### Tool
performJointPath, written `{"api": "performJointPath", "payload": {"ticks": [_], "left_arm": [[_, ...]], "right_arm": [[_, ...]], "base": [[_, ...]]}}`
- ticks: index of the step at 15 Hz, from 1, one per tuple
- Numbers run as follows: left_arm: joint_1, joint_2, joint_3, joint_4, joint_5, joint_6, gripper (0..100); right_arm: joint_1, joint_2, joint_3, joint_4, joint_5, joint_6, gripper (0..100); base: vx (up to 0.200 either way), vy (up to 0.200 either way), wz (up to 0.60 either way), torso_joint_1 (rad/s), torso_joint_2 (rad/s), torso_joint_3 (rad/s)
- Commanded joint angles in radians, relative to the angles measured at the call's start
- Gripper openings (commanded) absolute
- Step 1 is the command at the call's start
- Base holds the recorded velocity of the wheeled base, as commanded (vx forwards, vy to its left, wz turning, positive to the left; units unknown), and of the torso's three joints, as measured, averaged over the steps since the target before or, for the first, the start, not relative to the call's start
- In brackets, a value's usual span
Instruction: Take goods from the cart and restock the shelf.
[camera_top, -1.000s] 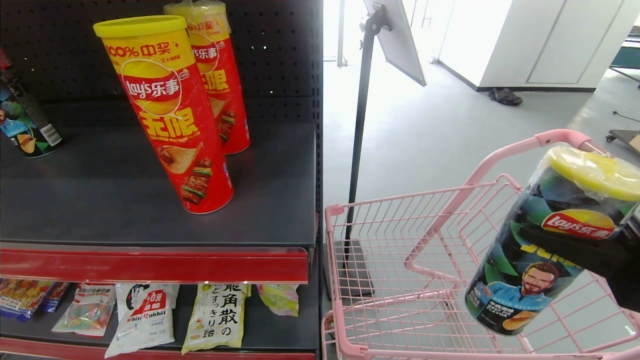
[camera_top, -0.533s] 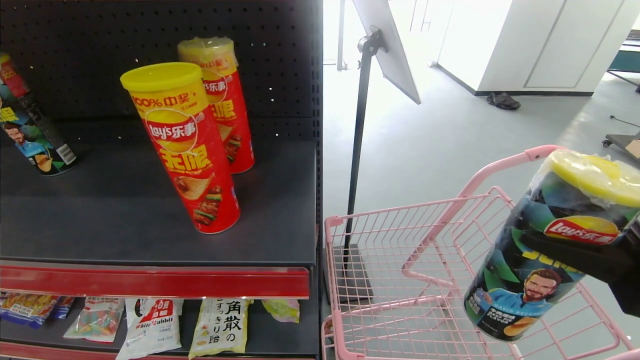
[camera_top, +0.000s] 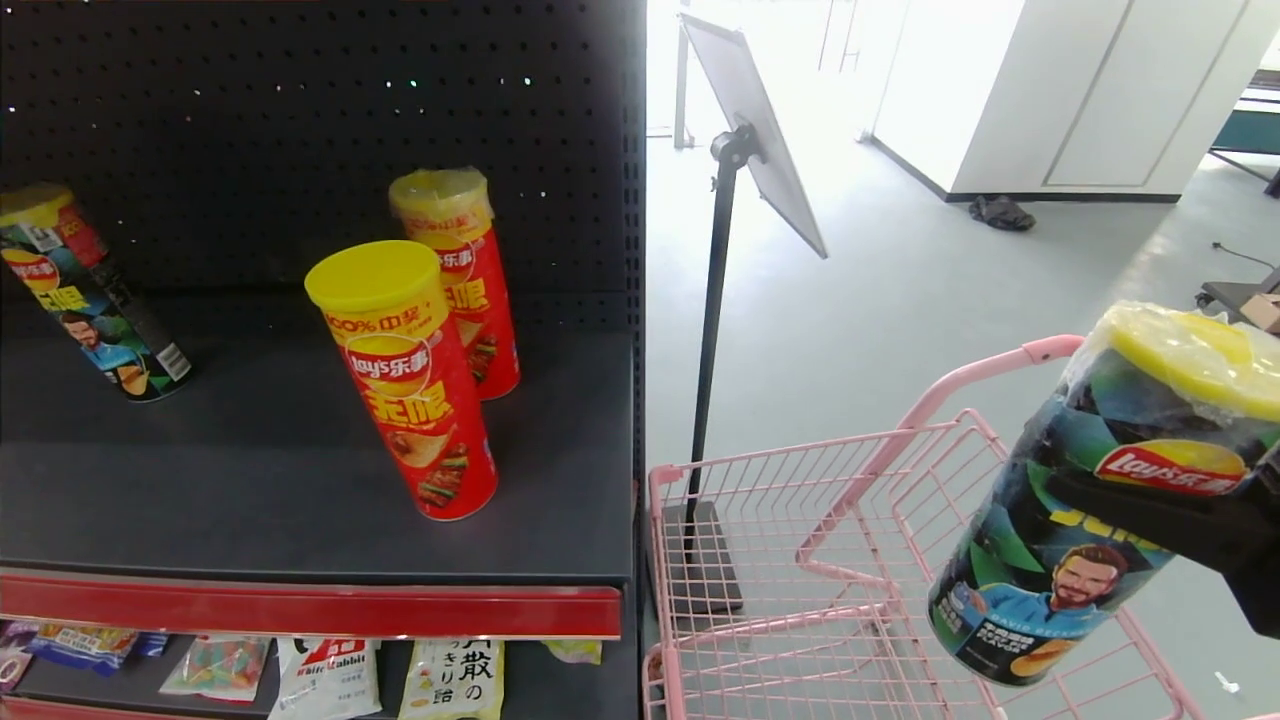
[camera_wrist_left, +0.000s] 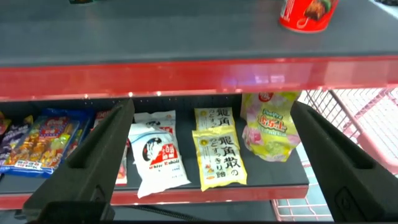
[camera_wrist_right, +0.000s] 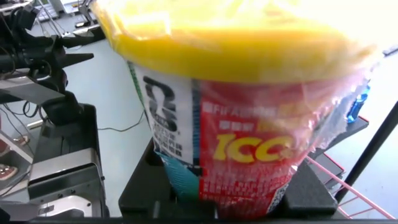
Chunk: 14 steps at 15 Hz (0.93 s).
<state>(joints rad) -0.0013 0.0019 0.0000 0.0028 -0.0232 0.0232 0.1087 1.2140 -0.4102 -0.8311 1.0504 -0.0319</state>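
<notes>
On shelf (camera_top: 300, 480): three chip cans (camera_top: 410, 380). A fourth can (camera_top: 1040, 560) is clenched in right claw (camera_top: 1170, 505) over the cart (camera_top: 800, 560), right of shelf; placement pending. Empty left claw (camera_wrist_left: 212, 109) spread wide.

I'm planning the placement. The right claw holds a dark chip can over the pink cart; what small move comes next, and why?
Probably swing the right claw left toward the shelf: its chip can hangs over the cart, and bare shelf lies beside the matching can.
</notes>
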Motion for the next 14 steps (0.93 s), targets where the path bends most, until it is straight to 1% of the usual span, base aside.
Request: {"api": "performJointPath", "payload": {"ticks": [1,6,8,10,13,14], "left_arm": [[0.0,0.0,0.0,0.0,0.0,0.0,100],[0.0,0.0,0.0,0.0,0.0,0.0,100],[0.0,0.0,0.0,0.0,0.0,0.0,100],[0.0,0.0,0.0,0.0,0.0,0.0,100],[0.0,0.0,0.0,0.0,0.0,0.0,100],[0.0,0.0,0.0,0.0,0.0,0.0,100]], "right_arm": [[-0.001,-0.004,0.001,0.0,0.0,0.0,0],[-0.001,-0.022,0.028,0.0,-0.003,-0.003,0],[-0.014,-0.034,0.059,0.0,-0.006,-0.005,0],[-0.044,-0.064,0.11,0.001,-0.001,-0.003,0],[-0.052,-0.076,0.102,0.003,-0.001,-0.002,0],[-0.077,-0.076,0.103,0.003,-0.001,-0.003,0]], "base": [[0.0,0.0,0.0,0.178,-0.39,-0.217],[0.0,0.0,0.0,0.167,-0.37,-0.203],[0.0,0.0,0.0,0.034,-0.09,-0.046],[0.0,0.0,0.0,0.0,0.0,0.0],[0.0,0.0,0.0,0.0,0.0,0.0],[0.0,0.0,0.0,0.0,0.0,0.0]]}}
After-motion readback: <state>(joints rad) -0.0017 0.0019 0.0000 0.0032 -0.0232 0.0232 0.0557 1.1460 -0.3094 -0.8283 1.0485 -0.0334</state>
